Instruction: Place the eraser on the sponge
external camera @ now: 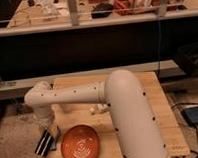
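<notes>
My gripper [46,142] hangs low over the front left corner of the wooden table [153,95], pointing down, just left of the orange round dish [82,143]. The white arm [83,93] reaches to it from the right across the table. A small pale object [98,109] lies near the table's middle, right of the gripper; I cannot tell whether it is the eraser. The sponge is hidden from this view; the gripper covers the corner where it hangs. Whether the gripper holds anything cannot be made out.
A dark low wall with a rail [94,23] runs behind the table, with cluttered desks beyond it. On the floor to the right lie a blue-grey box [194,114] and cables. The table's left and front edges are close to the gripper.
</notes>
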Controlling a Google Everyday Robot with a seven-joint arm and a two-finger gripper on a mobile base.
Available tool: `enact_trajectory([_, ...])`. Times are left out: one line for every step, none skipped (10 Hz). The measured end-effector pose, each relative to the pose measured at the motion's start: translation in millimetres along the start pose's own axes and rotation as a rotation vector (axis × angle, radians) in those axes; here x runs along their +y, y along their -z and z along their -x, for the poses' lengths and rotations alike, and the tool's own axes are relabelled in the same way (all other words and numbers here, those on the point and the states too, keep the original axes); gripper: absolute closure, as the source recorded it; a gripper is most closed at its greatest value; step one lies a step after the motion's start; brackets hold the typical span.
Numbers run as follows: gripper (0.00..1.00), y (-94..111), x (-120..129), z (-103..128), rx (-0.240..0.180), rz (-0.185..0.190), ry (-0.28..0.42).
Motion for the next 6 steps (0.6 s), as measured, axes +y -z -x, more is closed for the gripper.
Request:
enact_trajectory([0.68, 2.1, -0.3, -2.4, 0.006, -0.005, -0.008])
enact_trajectory([0.59, 3.4, -1.4, -3.8, 0.011, -0.006, -0.012])
enact_trajectory([0.48, 3.9, -2.9, -5.4, 0.014, -0.006, -0.019])
enact_trajectory([0.39, 3.2, -3.9, -7.9, 0.014, -0.004, -0.029])
enact_trajectory([0.28, 0.0, -6.7, -7.8, 0.013, 0.010, -0.036])
enact_trajectory([0.21, -2.8, -9.8, -6.6, 0.012, 0.023, -0.042])
